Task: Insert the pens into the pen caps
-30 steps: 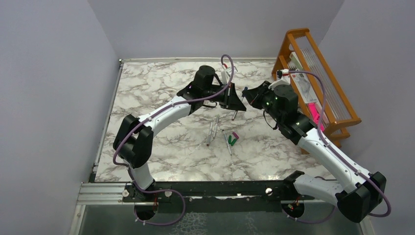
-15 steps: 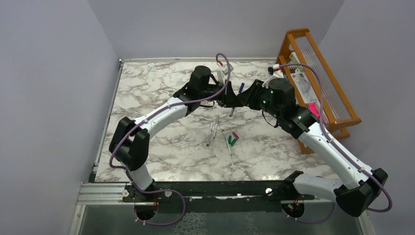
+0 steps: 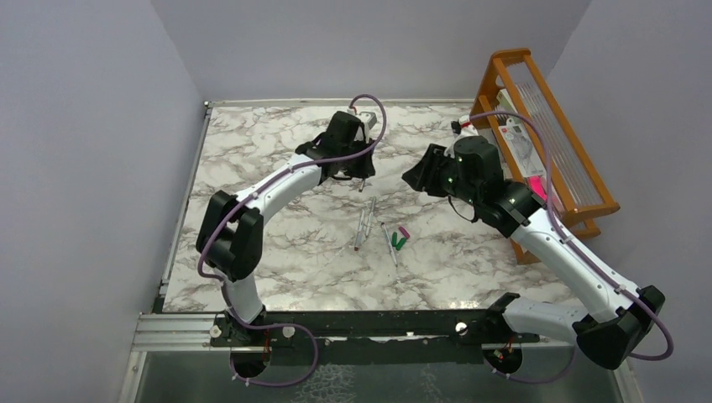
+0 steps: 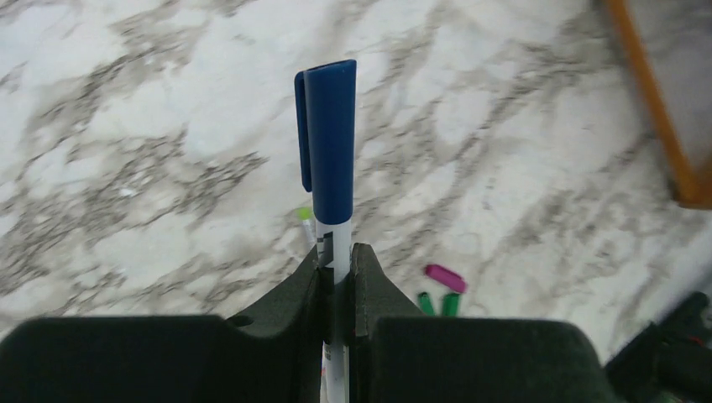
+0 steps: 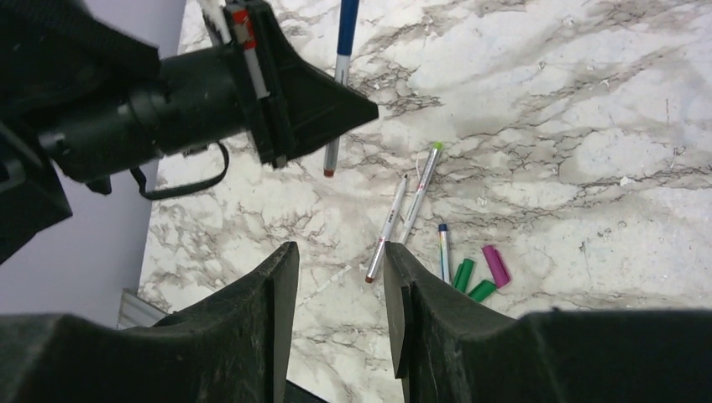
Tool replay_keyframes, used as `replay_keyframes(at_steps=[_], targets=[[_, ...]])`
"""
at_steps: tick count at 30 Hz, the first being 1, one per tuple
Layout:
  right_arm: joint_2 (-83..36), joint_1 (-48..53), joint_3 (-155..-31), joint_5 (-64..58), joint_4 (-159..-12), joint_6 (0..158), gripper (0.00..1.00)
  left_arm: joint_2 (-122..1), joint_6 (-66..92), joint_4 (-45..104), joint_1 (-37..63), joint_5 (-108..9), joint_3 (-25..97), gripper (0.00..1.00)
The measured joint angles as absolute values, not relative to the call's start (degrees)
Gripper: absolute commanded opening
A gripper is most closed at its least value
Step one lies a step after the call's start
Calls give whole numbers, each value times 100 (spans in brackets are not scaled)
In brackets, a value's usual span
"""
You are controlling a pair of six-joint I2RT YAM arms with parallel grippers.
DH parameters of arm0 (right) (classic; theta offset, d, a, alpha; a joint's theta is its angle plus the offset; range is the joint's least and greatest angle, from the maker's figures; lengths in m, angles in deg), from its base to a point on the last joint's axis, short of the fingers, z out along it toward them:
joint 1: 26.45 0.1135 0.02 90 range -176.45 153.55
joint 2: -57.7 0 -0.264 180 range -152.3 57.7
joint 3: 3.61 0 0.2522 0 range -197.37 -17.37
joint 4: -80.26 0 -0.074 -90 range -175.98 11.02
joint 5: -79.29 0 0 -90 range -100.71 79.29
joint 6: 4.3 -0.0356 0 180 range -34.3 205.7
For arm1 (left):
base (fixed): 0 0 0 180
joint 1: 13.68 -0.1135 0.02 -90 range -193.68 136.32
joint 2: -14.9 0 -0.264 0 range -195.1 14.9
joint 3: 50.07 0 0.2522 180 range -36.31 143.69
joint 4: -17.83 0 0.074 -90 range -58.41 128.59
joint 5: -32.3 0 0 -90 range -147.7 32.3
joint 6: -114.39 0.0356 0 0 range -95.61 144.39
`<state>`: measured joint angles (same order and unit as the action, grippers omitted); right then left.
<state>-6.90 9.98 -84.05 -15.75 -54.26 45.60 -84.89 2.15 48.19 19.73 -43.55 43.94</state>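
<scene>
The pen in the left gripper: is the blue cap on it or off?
On. The blue cap sits over the end of the pen, which the left gripper clamps.

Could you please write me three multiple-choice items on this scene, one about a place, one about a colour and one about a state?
1. Where is the magenta cap?
A) on the table beside the green caps
B) at the table's far left corner
C) pushed onto a pen that lies flat

2. What colour is the cap on the pen in the left pincer?
A) green
B) magenta
C) blue

3. How is the right pincer?
A) shut on a pen
B) open and empty
C) shut on a cap

Answers:
1 A: it lies on the marble next to the two green caps.
2 C: a blue cap tops the clamped pen.
3 B: its jaws stand apart with nothing between them.
</scene>
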Motion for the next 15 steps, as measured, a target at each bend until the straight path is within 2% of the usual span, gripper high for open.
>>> replay_keyframes(at_steps=[5,9,15], targets=[[-749,998,-8221,-1522,-5426,4567,39,-9110,477,5753,1710,-5334,4774,2],[-845,998,-8062,-1419,-5426,4593,28,-9311,681,6262,1448,-5740,4772,4],[-983,998,-7900,-1220,-5461,4602,27,-9370,790,6478,1114,-6103,4772,9]])
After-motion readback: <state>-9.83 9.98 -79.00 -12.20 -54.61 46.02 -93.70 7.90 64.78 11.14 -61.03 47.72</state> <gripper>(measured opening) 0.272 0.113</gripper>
